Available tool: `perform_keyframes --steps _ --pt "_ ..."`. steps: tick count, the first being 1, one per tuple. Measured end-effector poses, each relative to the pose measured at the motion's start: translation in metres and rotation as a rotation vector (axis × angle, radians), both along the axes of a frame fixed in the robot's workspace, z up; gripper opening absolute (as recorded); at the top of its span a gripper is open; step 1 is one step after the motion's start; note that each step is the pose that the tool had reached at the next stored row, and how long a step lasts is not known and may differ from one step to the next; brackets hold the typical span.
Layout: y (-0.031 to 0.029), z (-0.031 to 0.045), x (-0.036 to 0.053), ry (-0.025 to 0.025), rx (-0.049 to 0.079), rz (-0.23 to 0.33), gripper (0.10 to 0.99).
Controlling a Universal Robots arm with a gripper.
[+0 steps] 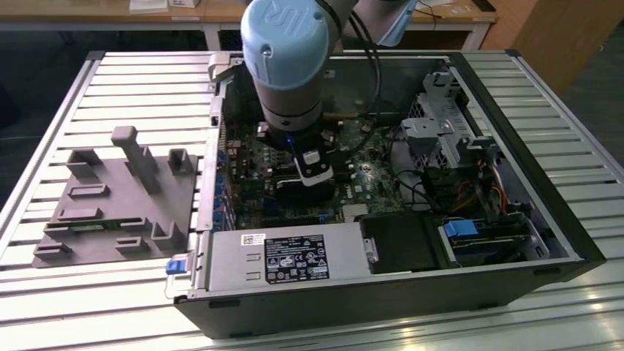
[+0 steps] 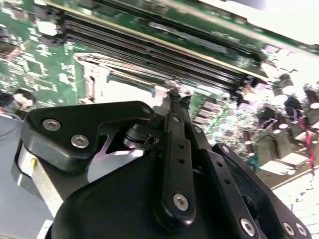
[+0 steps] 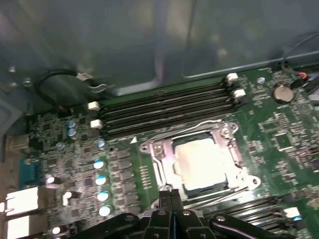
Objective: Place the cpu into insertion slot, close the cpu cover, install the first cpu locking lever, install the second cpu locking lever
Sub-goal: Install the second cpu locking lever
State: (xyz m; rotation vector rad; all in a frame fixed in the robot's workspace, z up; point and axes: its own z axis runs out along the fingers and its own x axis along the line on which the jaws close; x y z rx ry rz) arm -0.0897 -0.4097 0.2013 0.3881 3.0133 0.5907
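Observation:
The cpu (image 3: 203, 160), a pale silvery square, lies in the insertion slot (image 3: 235, 155) on the green motherboard. The cpu cover (image 3: 158, 152) lies flat around it as a thin metal frame. A wire locking lever (image 3: 199, 124) runs along the side of the socket nearest the memory slots. My gripper (image 3: 171, 195) hovers at the socket's opposite edge, its black fingers pressed together and shut. In the second wrist view the gripper (image 2: 177, 94) has its tips just over the socket's metal frame (image 2: 99, 79). In the exterior view the gripper (image 1: 304, 191) reaches down into the open computer case.
Long black memory slots (image 3: 164, 112) run beside the socket. The case (image 1: 546, 219) walls surround the board, with a power supply (image 1: 283, 263) at the front and a drive cage (image 1: 458, 139) on the exterior view's right. A grey fixture plate (image 1: 117, 208) lies on the slatted table.

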Motion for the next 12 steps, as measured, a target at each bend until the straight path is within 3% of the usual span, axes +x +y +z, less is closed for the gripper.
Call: perform_keyframes --steps 9,12 --pt "0.0 0.0071 0.0198 0.0002 -0.002 -0.002 0.106" --pt "0.0001 0.0114 0.0245 0.0006 -0.017 -0.005 0.106"
